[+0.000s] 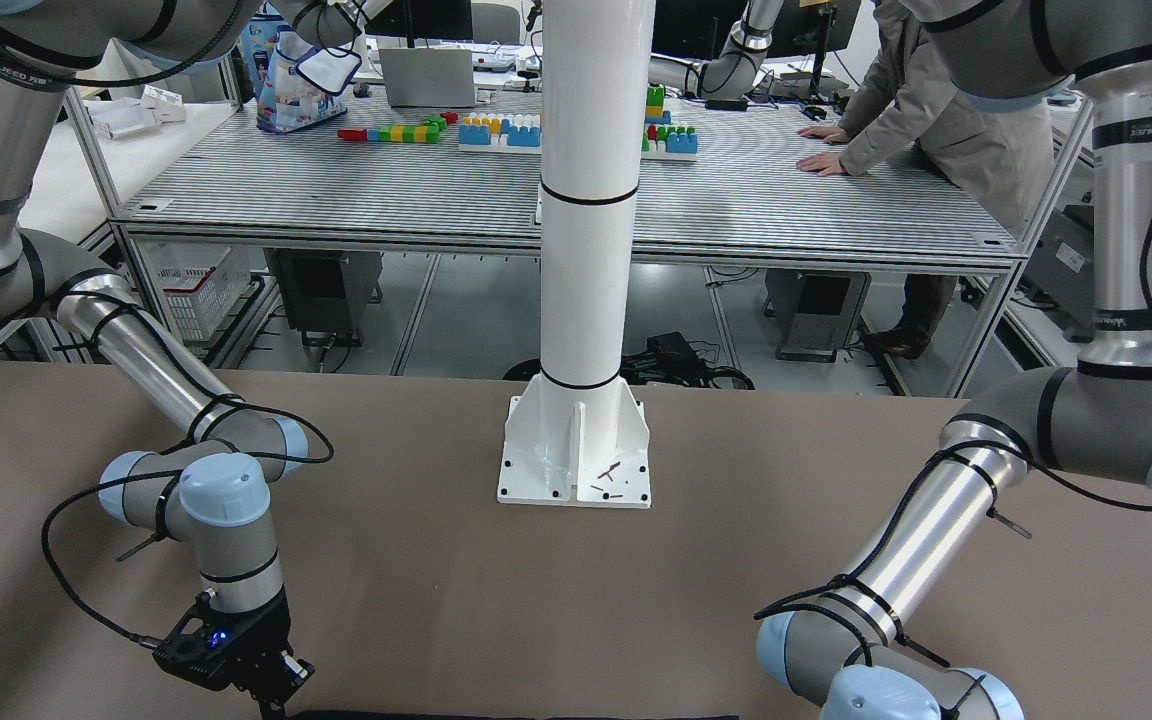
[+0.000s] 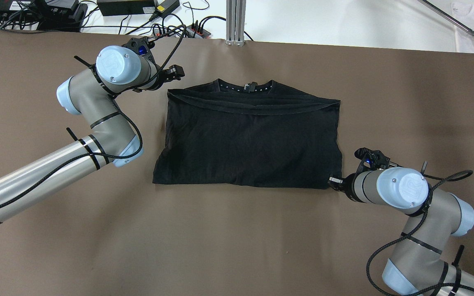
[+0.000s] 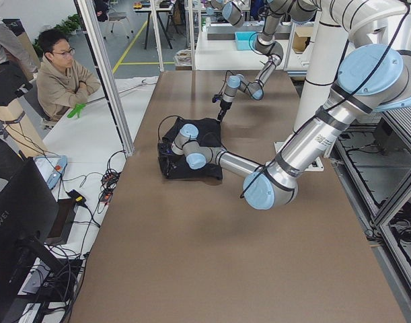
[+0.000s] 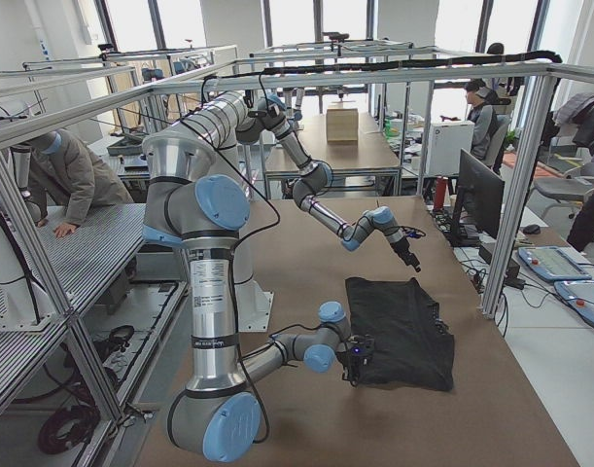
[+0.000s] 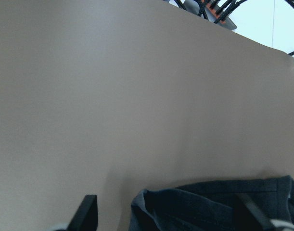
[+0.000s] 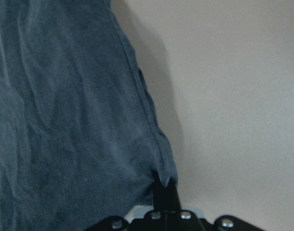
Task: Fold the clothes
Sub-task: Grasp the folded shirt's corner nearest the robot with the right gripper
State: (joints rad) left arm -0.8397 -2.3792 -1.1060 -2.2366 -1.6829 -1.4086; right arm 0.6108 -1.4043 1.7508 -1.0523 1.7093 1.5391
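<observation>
The black garment (image 2: 249, 144) lies flat on the brown table, folded to a rough rectangle with its collar at the far edge. It also shows in the right side view (image 4: 403, 326). My left gripper (image 2: 176, 73) is open and hovers just beyond the garment's far left corner. In the left wrist view (image 5: 165, 199) that corner (image 5: 209, 207) lies between the spread fingers. My right gripper (image 2: 332, 180) sits at the near right corner. In the right wrist view (image 6: 166, 185) its fingers are pinched together on the hem of the cloth (image 6: 65, 120).
The white pillar (image 1: 586, 200) stands on its base plate (image 1: 576, 460) at the robot's side of the table (image 2: 237, 246). Cables and power supplies (image 2: 130, 8) lie beyond the far edge. People stand at neighbouring benches.
</observation>
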